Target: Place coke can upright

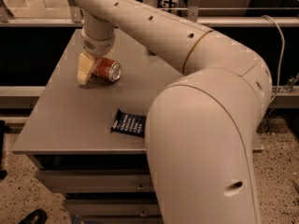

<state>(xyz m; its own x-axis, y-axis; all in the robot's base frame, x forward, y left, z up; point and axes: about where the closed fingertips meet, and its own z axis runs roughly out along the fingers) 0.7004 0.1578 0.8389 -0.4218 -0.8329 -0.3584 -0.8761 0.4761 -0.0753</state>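
Coke can (108, 70) lies on its side at the far left of the bench (70, 120), with the pincer (89, 70) down at its left end; I cannot tell whether it grips. Standing the can up seems wholly undone. Nearer lies a dark blue wrapped bar (129, 123). The drawers (93, 181) below are shut, contents hidden.
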